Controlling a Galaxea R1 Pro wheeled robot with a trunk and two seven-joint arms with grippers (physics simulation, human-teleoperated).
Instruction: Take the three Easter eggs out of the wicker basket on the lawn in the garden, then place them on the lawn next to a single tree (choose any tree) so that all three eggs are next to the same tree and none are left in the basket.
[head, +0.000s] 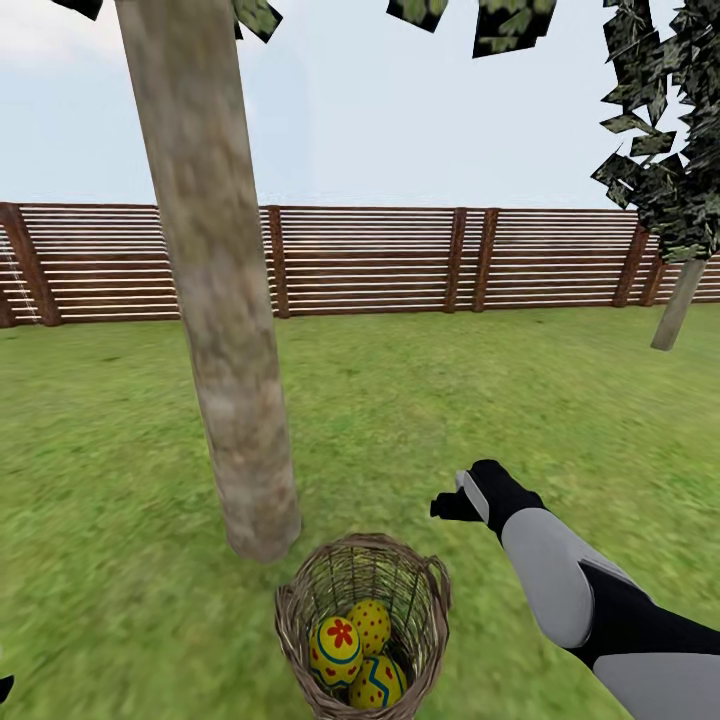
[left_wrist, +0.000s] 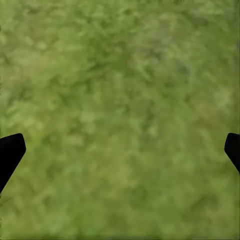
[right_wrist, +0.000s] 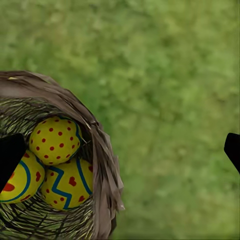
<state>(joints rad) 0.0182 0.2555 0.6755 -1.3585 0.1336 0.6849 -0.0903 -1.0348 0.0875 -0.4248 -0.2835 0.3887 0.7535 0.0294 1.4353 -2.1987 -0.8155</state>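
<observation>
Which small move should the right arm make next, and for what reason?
Probably shift the right gripper sideways toward the wicker basket until it is above the eggs. Its jaws are open, but in the right wrist view the three Easter eggs lie off to one side, with mostly lawn under the fingers.

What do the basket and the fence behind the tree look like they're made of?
The wicker basket looks like woven brown-tan twigs, matte and rough, with gaps between strands. The fence looks like brown wood: thin horizontal slats between thicker posts, with a dull finish.
</observation>
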